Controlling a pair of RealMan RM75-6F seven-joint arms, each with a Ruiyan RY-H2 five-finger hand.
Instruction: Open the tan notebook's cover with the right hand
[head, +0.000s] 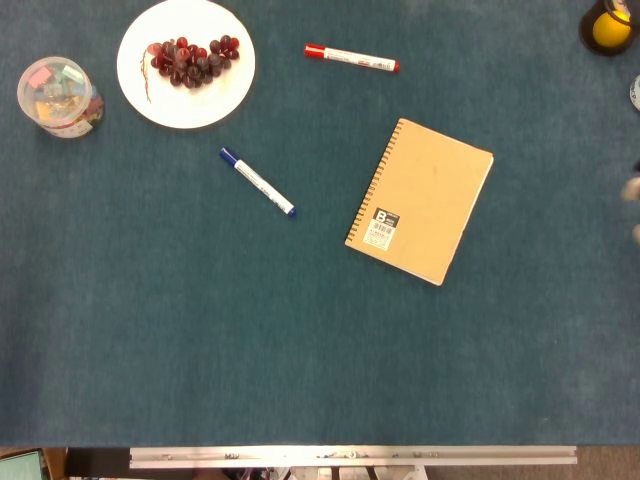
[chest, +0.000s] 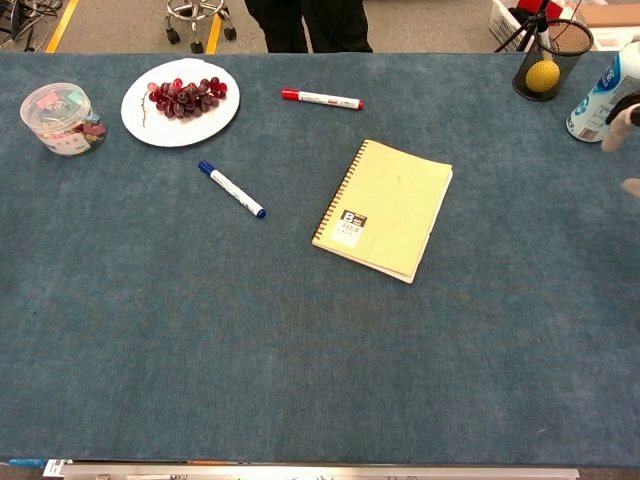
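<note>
The tan notebook (head: 420, 200) lies flat and closed on the blue counter (head: 200, 340), a bit right of the middle. It is turned a little, with its wire spiral along the left side and a small label with a big B at its near left corner. The right hand (chest: 625, 130) just peeks in at the right edge, well apart from the notebook. Only blurry pale tips of its fingers (head: 633, 190) show, so I cannot tell if they are apart or together. The left hand is not in either view. A blue marker (head: 257, 182) lies left of the notebook, and a red marker (head: 350, 58) lies farther back. At the far left sits a white plate (head: 225, 95) with a bunch of red grapes (head: 190, 60) on it. Left of the plate stands a clear tub of colorful clips (head: 58, 95). In the far right corner is a black mesh cup (chest: 550, 60) with a yellow ball (chest: 543, 75) inside, and a white and blue bottle (chest: 598, 100) stands just right of it.
</note>
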